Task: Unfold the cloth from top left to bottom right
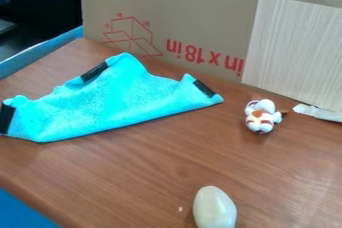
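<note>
A bright turquoise cloth (110, 104) lies on the left half of the brown wooden table (147, 172). It is folded and rumpled, with a long, fairly straight edge running from the lower left up to a point at the right. Its upper edge is uneven and rises to a peak near the cardboard. Black strips show at its left end, on its upper left edge and near its right corner.
A cardboard panel (194, 2) stands along the table's back, with a pale wood-grain board (294, 52) at its right. A small white-and-brown toy (261, 117) sits right of the cloth. A pale egg-shaped object (214, 209) is at the front. A whitish strip (319, 113) lies at the right edge.
</note>
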Robot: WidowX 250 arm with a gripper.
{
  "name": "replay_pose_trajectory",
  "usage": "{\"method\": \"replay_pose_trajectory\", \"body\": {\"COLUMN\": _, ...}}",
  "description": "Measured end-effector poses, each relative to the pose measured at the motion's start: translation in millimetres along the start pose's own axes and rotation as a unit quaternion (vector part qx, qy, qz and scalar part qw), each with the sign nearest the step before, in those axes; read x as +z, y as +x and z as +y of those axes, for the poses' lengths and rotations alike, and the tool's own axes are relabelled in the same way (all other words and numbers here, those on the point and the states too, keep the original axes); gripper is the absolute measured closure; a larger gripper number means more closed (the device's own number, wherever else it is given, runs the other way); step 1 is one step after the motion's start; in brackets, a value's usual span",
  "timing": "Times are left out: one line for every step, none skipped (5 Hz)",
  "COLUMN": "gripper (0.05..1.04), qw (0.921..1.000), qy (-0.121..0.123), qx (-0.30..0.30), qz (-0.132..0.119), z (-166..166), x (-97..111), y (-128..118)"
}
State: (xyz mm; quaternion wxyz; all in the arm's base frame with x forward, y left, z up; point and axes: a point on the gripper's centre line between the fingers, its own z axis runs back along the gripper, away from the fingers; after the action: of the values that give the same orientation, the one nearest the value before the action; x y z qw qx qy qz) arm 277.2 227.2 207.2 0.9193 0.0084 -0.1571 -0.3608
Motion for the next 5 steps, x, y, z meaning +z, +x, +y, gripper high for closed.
{"method": "replay_pose_trajectory", "body": {"gripper": 0.083, "qw": 0.9999, "qy": -0.016, "qx": 0.004, "qz": 0.0, "z": -0.1, "x": -11.5, "y": -2.8}}
{"method": "replay_pose_trajectory", "body": {"gripper": 0.083, "qw": 0.9999, "qy": -0.01, "qx": 0.001, "qz": -0.003, "z": 3.8, "x": -23.3, "y": -5.3}}
{"method": "replay_pose_trajectory", "body": {"gripper": 0.083, "qw": 0.9996, "qy": 0.005, "qx": -0.006, "qz": -0.028, "z": 9.3, "x": -41.5, "y": -2.1}}
{"method": "replay_pose_trajectory", "body": {"gripper": 0.083, "qw": 0.9994, "qy": 0.021, "qx": -0.008, "qz": -0.027, "z": 16.6, "x": -65.7, "y": 2.4}}
{"method": "replay_pose_trajectory", "body": {"gripper": 0.083, "qw": 0.9993, "qy": 0.038, "qx": -0.003, "qz": -0.003, "z": 23.1, "x": -91.6, "y": 13.5}}
